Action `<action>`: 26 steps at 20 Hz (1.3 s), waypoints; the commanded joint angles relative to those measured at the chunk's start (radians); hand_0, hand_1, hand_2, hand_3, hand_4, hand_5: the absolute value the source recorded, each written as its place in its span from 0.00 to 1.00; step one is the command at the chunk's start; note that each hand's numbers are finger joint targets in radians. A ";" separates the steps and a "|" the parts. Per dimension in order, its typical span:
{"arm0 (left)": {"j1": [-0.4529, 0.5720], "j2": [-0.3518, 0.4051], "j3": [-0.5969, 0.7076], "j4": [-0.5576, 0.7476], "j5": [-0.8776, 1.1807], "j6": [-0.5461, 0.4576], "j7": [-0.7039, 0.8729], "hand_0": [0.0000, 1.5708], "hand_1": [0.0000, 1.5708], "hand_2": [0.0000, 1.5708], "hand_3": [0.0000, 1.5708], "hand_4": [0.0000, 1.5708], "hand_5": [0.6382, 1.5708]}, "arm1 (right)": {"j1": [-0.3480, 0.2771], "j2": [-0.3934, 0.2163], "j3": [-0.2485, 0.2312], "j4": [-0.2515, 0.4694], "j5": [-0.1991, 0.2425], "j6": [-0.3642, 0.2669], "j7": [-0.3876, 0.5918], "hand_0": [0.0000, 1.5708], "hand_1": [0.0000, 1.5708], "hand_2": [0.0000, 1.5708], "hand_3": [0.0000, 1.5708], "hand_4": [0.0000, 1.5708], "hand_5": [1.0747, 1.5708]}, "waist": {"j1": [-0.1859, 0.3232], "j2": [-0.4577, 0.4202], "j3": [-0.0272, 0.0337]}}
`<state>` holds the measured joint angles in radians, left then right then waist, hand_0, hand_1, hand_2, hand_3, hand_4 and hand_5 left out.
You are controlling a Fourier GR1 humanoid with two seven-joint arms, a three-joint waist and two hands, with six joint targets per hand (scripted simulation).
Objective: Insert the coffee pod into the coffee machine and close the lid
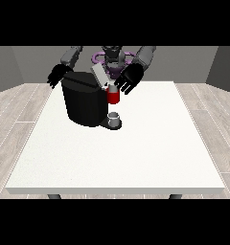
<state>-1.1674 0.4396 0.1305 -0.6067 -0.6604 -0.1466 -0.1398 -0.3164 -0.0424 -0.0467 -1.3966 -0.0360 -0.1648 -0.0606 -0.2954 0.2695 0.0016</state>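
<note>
We see the coffee machine (83, 103), a black rounded block w/ a red section (113, 97) at its front and a grey lid (99, 74) tilted up, i.e. open. It stands on the white table (136, 153) near the far edge, left of centre. A small grey cup (115, 117) sits on the machine's base plate under the red part. The coffee pod we can't make out as a separate thing; something small and pale shows atop the red part, but we can't tell what it is.

The hand at the view's right (128, 79) hangs just beside the lid and above the red section, fingers spread and fairly straight, holding nothing we can see; whether it touches the lid, can't tell. The hand at the view's left (57, 75) hovers by the machine's far-left top corner, fingers extended, apparently empty.

The rest of the tabletop toward the near edge carries nothing else we can name.
</note>
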 commanded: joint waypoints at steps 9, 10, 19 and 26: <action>0.008 -0.024 -0.026 -0.008 -0.032 0.002 0.003 0.70 0.70 0.73 0.62 0.26 1.00 | 0.019 0.006 -0.024 0.042 -0.008 -0.007 -0.040 0.00 0.00 0.00 0.00 0.25 1.00 | 0.026 0.006 -0.0011; -0.001 0.022 -0.021 -0.009 -0.033 -0.016 -0.037 0.69 0.69 0.72 0.61 0.26 1.00 | -0.006 -0.027 -0.038 0.027 -0.014 0.008 -0.020 0.00 0.00 0.00 0.00 0.24 1.00 | 0.028 0.015 -0.0013; 0.000 0.014 -0.016 0.007 -0.049 0.009 -0.027 0.65 0.65 0.69 0.58 0.23 1.00 | -0.007 -0.019 -0.018 -0.001 -0.024 0.029 -0.019 0.00 0.00 0.00 0.00 0.29 1.00 | 0.003 0.012 -0.0014; -0.020 0.043 -0.061 0.024 -0.105 -0.040 -0.033 0.00 0.00 0.00 0.00 0.00 1.00 | -0.041 0.018 0.015 -0.007 0.018 -0.034 0.035 0.00 0.00 0.00 0.00 0.26 1.00 | -0.003 0.028 -0.0015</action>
<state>-1.1785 0.4712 0.0826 -0.6145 -0.7377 -0.1751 -0.1898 -0.3516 -0.0481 -0.0603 -1.3845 -0.0361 -0.1791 -0.0497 -0.2754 0.2843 0.0026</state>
